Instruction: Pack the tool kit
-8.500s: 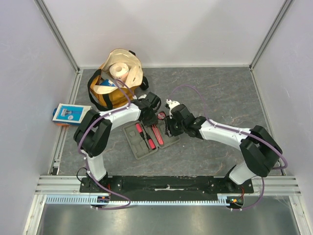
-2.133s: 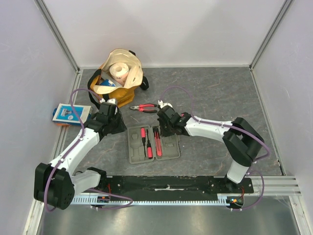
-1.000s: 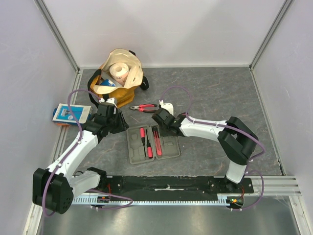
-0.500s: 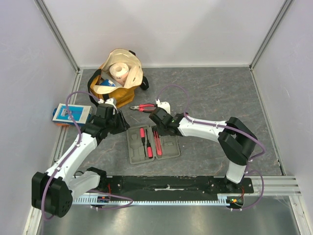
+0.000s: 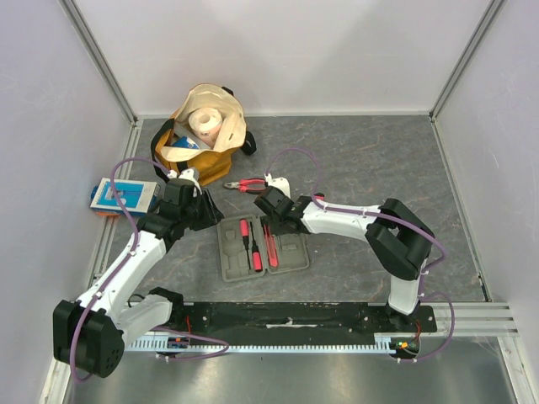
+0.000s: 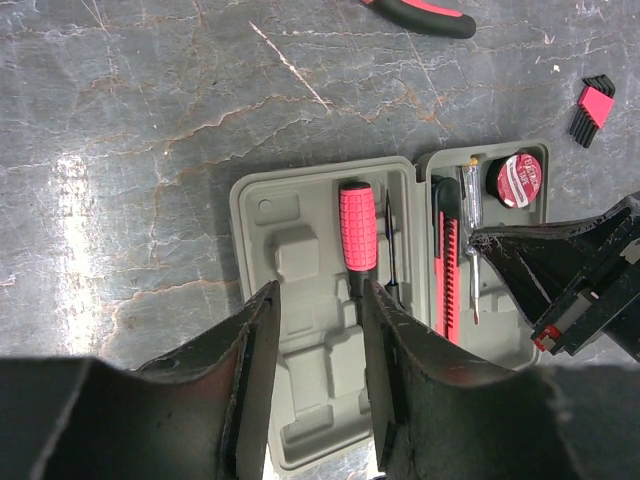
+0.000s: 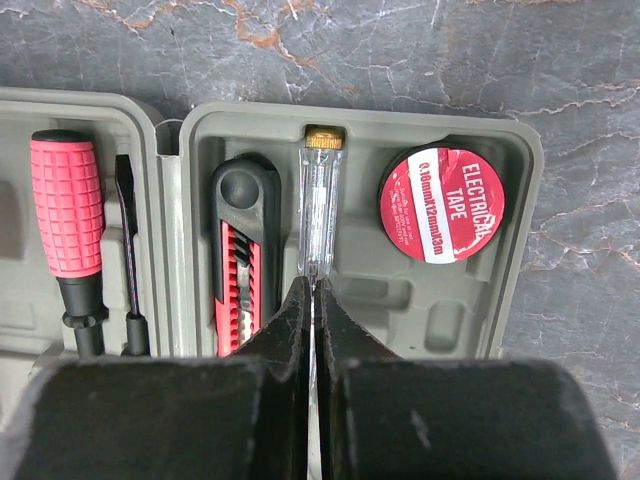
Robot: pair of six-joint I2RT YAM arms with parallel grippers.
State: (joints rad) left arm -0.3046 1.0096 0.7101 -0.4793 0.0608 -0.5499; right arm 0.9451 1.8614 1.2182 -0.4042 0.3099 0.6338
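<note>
The grey case point(image 5: 290, 252) lies open on the desk point(image 5: 379, 168) just below centre in the overhead view — the pliers point(image 5: 246, 185) loose just above it. The right end effector point(image 7: 312, 290) is closed tight, tips over the clear tester point(image 7: 318, 210) in the right half; the left end effector point(image 6: 320, 300) hovers half open, empty, over the left half

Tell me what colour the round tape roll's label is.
The label is red with white lettering, clearest in the right wrist view.
</note>
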